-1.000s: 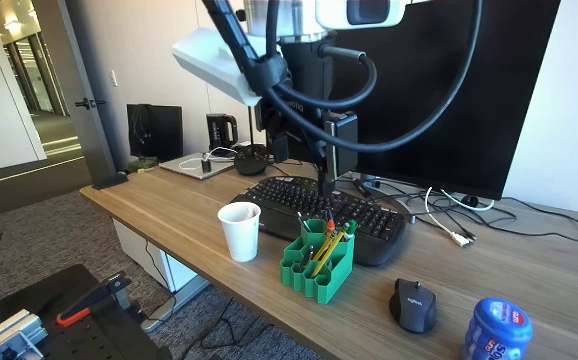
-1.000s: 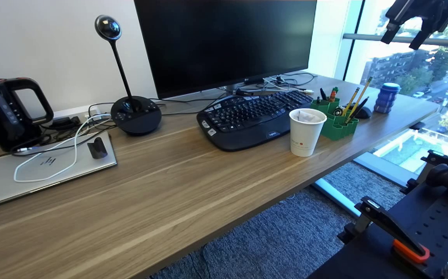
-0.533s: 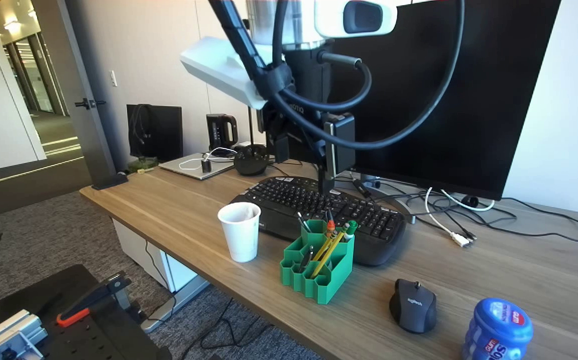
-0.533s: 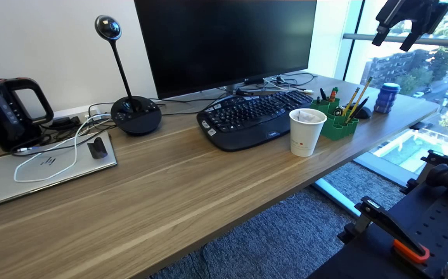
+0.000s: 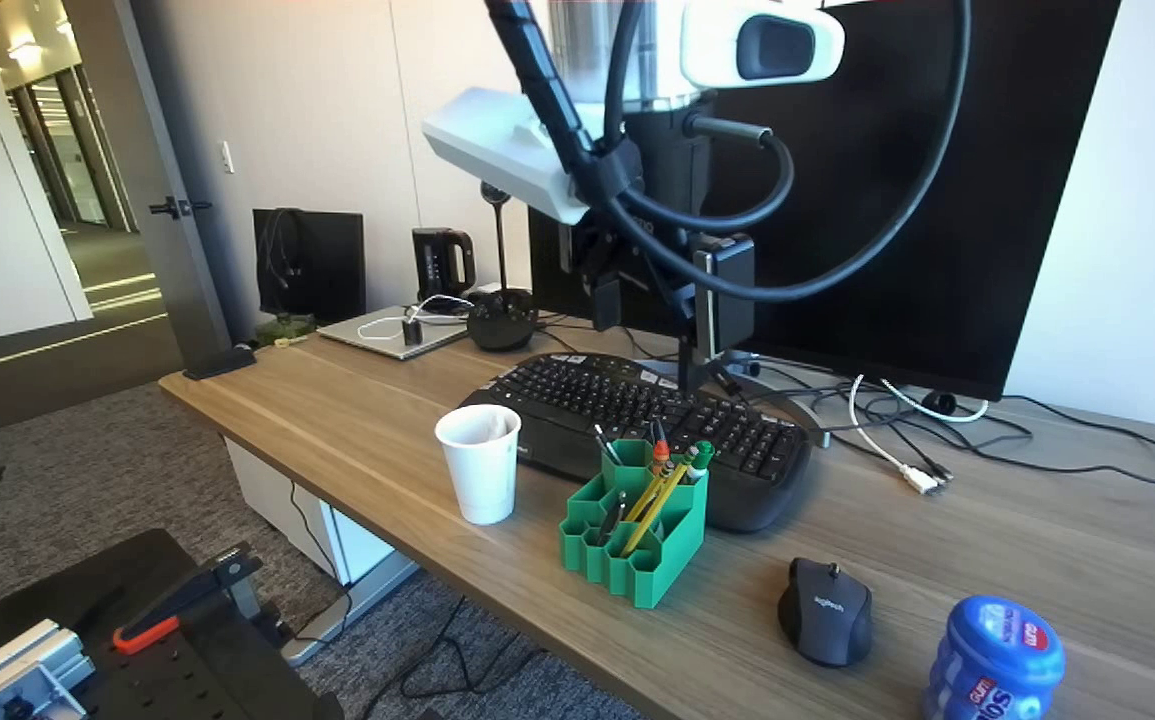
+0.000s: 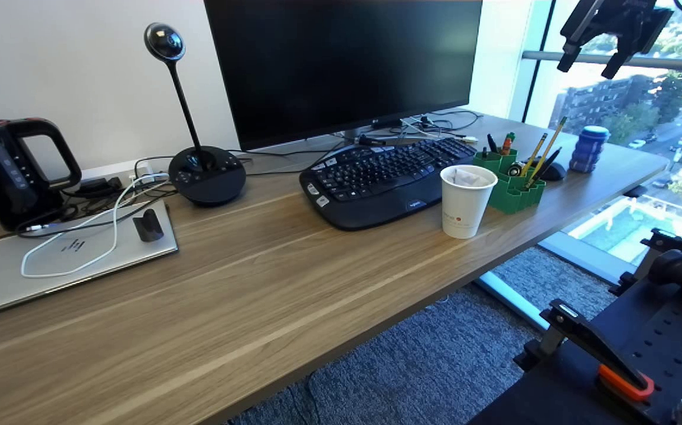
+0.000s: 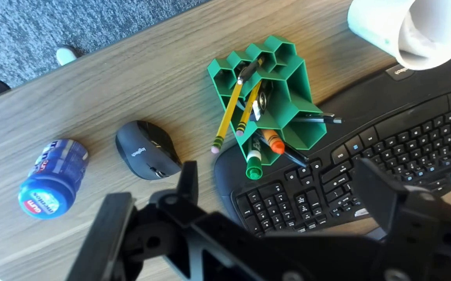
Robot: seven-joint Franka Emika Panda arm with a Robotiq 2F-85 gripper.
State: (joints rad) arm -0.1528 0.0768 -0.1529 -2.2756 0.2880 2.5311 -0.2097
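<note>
My gripper (image 5: 649, 343) hangs in the air above the desk, its jaws wide apart with nothing between them; in an exterior view the gripper (image 6: 587, 67) shows at the top right. In the wrist view the black keyboard (image 7: 342, 218) lies below the fingers. Nearest ahead is a green honeycomb holder (image 7: 299, 84) with yellow pencils (image 7: 229, 113), a green marker (image 7: 254, 171), an orange marker (image 7: 274, 142) and pens. Beside it stands a white paper cup (image 7: 377, 31), something pale inside. A dark mouse (image 7: 139, 150) and a blue gum bottle (image 7: 53, 175) sit on the holder's other side.
Behind the keyboard rises a large monitor (image 6: 352, 71), with loose cables (image 5: 877, 410) at its foot. Farther along the desk are a stalked camera (image 6: 208, 177), a kettle (image 6: 10, 171) and a closed laptop (image 6: 75, 248). An orange-handled clamp (image 6: 624, 383) sits on a dark cart.
The arm has shifted sideways, rightward in one exterior view and leftward and slightly down in another. The jaws stay wide apart. Objects on the desk have not moved.
</note>
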